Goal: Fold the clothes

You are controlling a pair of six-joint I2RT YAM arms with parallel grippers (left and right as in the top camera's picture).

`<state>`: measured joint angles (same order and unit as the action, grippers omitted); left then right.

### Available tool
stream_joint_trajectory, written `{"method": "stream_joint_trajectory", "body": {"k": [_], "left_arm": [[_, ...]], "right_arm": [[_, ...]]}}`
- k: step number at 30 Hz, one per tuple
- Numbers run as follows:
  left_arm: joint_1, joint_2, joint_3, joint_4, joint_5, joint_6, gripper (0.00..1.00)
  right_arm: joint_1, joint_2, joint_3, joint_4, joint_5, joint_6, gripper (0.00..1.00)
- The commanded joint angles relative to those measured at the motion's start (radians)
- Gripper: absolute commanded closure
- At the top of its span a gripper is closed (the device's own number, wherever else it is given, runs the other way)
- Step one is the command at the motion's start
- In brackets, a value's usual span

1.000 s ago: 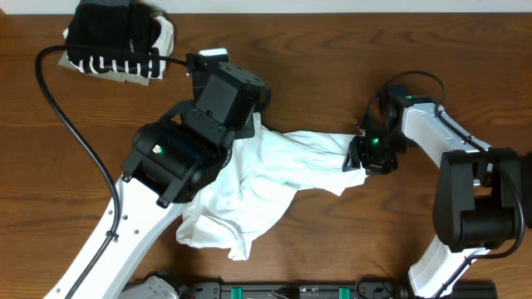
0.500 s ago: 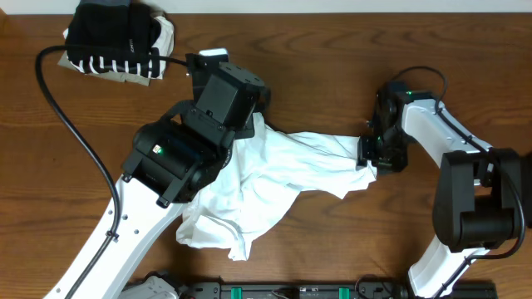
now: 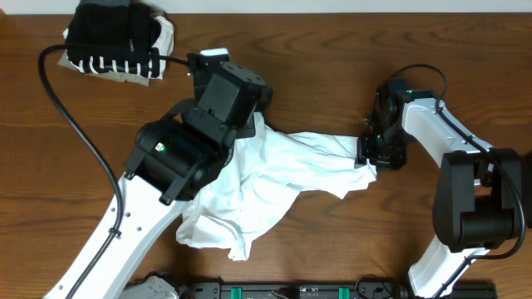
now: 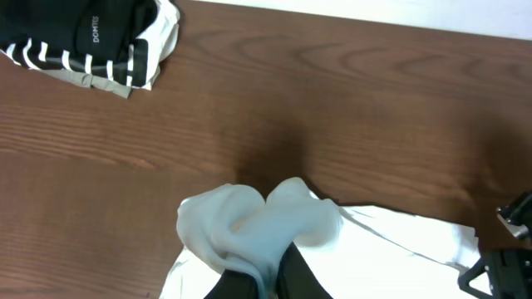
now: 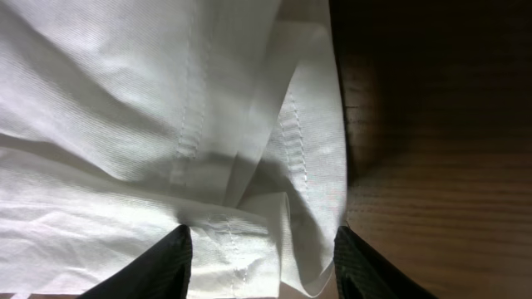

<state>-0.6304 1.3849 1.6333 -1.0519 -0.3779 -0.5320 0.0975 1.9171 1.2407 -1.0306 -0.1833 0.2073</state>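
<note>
The white T-shirt lies crumpled in the middle of the wooden table, one part stretched out to the right. My left gripper is shut on a bunched fold of the shirt at its upper left, held high above the table; in the overhead view the left gripper is mostly hidden under its wrist. My right gripper stands open, its fingers spread wide over the stitched hem of the shirt at its right end. The lettering and green print are hidden.
A folded stack of black, striped and beige pieces sits at the far left corner, also seen in the left wrist view as the stack. A black cable curves across the left side. Bare wood lies right of the hem.
My right gripper has shifted slightly right and back, and the shirt's right end is drawn out further that way. The left arm has stayed in place.
</note>
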Motion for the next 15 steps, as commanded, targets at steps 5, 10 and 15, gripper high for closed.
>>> {"method": "stream_joint_trajectory", "body": {"k": [5, 10, 15], "left_arm": [[0.001, 0.035, 0.02, -0.006, -0.023, -0.017, 0.93], [0.001, 0.035, 0.02, 0.005, -0.023, -0.016, 0.94], [0.001, 0.035, 0.02, 0.005, -0.023, -0.016, 0.93]], "right_arm": [[0.007, -0.081, 0.024, -0.003, 0.126, 0.089, 0.41], [0.016, -0.194, 0.024, -0.041, 0.126, 0.114, 0.33], [0.047, -0.282, 0.022, -0.126, 0.123, 0.112, 0.13]]}}
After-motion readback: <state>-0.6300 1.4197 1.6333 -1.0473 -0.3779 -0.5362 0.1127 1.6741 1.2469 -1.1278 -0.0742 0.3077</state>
